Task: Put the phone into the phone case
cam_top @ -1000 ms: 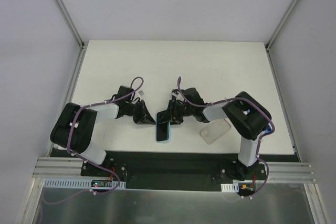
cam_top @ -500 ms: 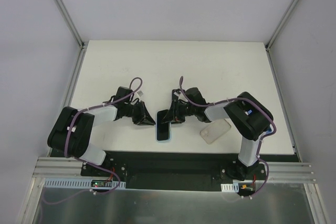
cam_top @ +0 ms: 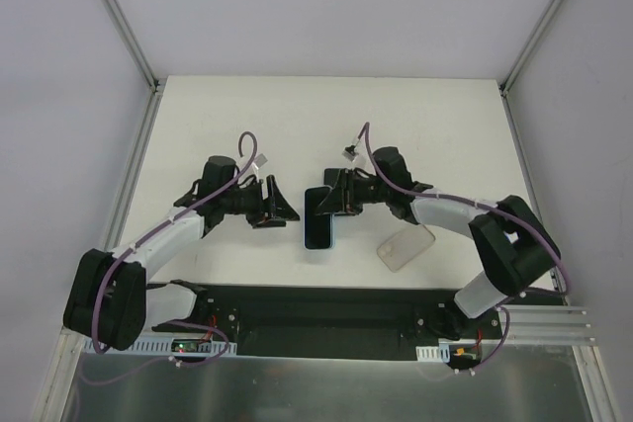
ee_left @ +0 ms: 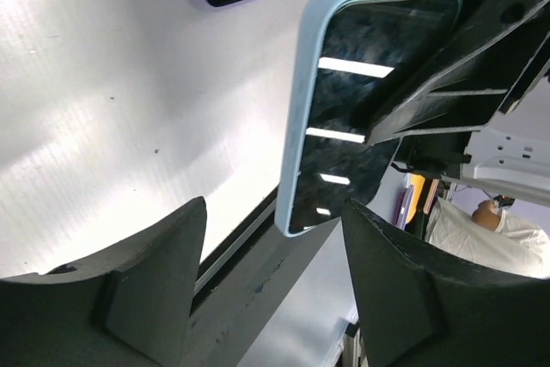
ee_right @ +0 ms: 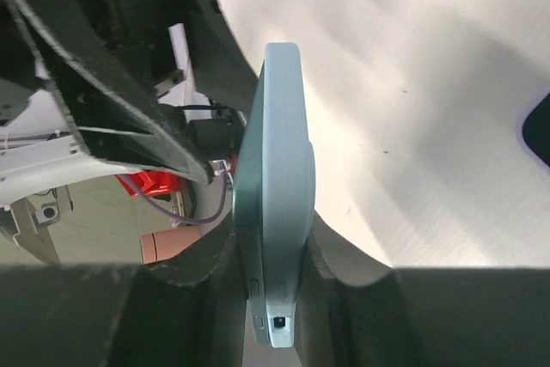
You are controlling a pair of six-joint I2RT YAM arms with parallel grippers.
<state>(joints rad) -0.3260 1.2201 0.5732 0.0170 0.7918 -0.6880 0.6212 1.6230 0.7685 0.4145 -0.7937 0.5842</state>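
- Phone: dark glass face up toward the top camera, framed all round by a light-blue case; it sits near the middle of the white table, between the two arms, with its long axis running from the far side toward the near edge.
- Edge-on in the right wrist view, the phone shows a pale blue side with a small port at its near end.
- Right gripper: clamped on the far end of the phone, its fingers pressed against both sides of the blue case.
- Whether the phone's near end rests on the table or hangs just above it cannot be told.
- Left gripper: fingers spread apart with nothing between them, tips pointing at the phone's left edge and just beside it; contact cannot be told.
- Lavender-rimmed piece: lies flat on the table just behind the phone, beneath the right gripper and partly hidden by it; the left wrist view shows a dark face inside its rim, and whether it is a phone or a case cannot be told.
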